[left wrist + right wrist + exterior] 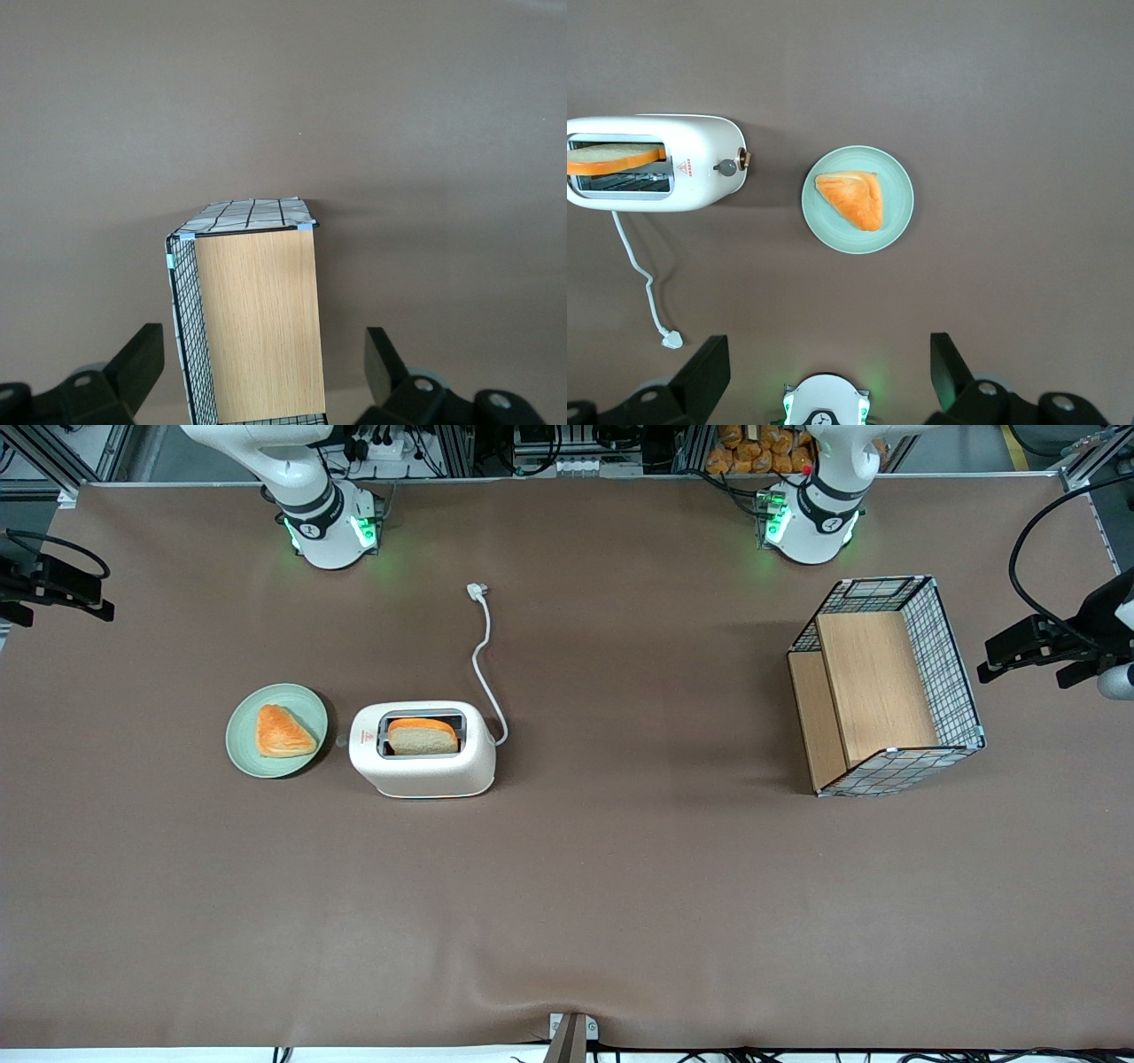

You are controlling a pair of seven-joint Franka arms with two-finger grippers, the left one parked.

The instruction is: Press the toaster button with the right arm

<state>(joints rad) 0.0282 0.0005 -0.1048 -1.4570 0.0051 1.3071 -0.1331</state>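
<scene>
The toaster (423, 749) is seen standing on the brown table (567, 903), toward the working arm's end, with a slice of bread (423, 736) held upright in its single top slot. A red triangle sticker (691, 166) is shown on its top, at the short end where the button (727, 166) sticks out, a small grey knob that is touched by nothing. Just beside that end, a pale green plate (244, 736) is set, and a triangular orange pastry (283, 732) is laid on it. A thin white cord (485, 666) is trailed from the toaster's other end, farther from the front camera, and is ended in a plug (477, 590). Toward the parked arm's end, a wire basket (955, 664) with wooden panels is placed. The gripper (824, 372) is held high above the plate and toaster, its black fingers (700, 372) spread wide apart, with nothing held between them.
</scene>
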